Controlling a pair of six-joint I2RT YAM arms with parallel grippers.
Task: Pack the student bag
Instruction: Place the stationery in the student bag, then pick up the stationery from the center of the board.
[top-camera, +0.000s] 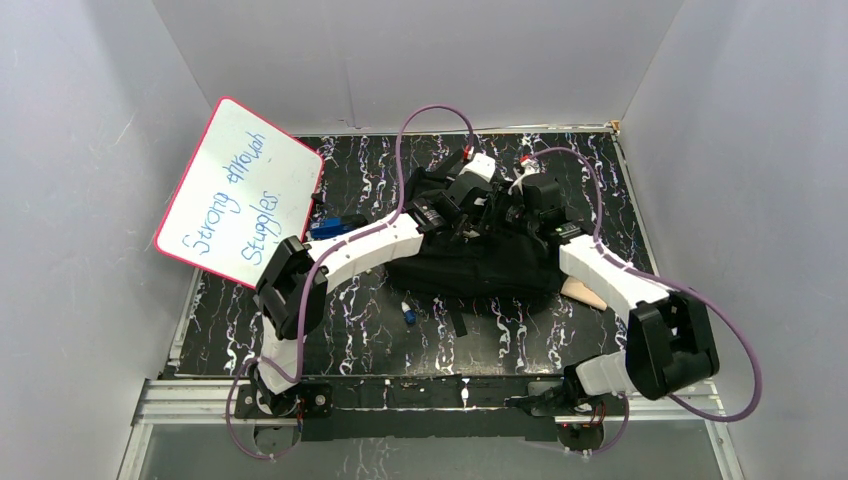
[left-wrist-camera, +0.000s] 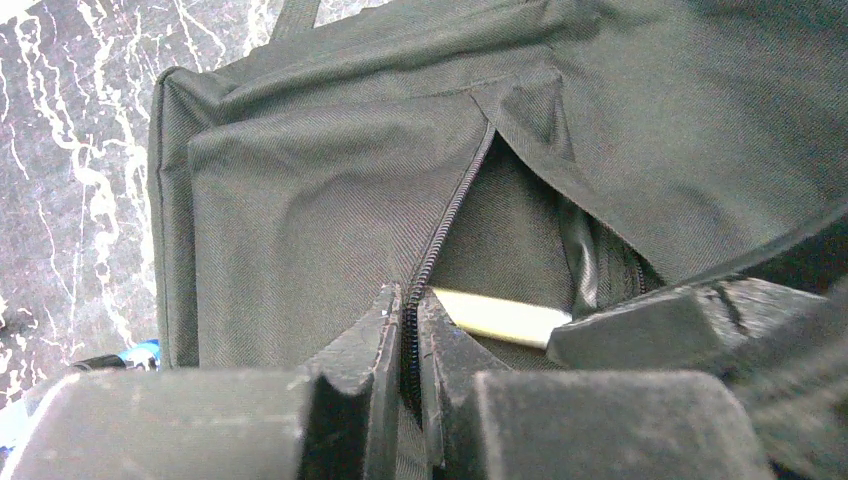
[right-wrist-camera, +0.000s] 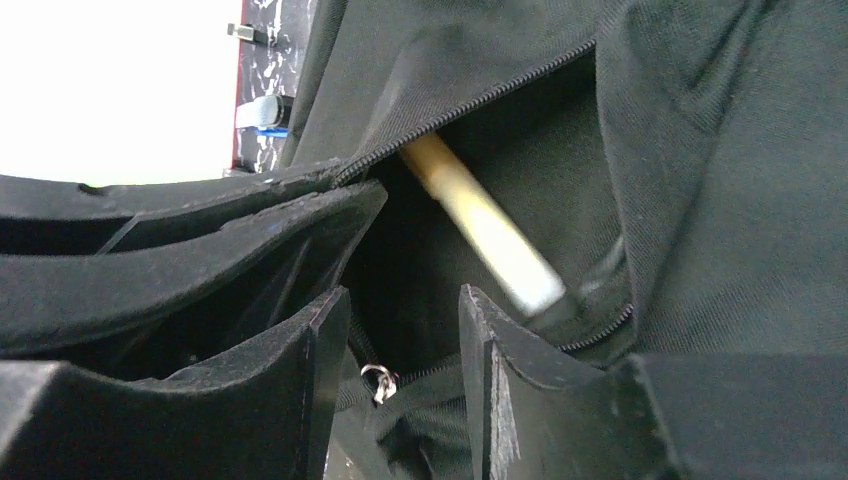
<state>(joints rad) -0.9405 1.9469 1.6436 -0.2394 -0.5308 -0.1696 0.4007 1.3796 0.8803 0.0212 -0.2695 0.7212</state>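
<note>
On the student bag, left hand pinches the zipper; right hand released, pale stick ahead.

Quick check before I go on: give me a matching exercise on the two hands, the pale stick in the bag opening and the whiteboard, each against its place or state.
Things:
1. left hand
2. right hand
3. pale stick
4. whiteboard

Places or states:
A. at the left side of the table, with writing on it
B. open, nothing between its fingers
C. inside the unzipped opening of the student bag
D. shut on the student bag's zipper edge

Pairs: 1-D, 2-B, 3-C, 4-A
</note>
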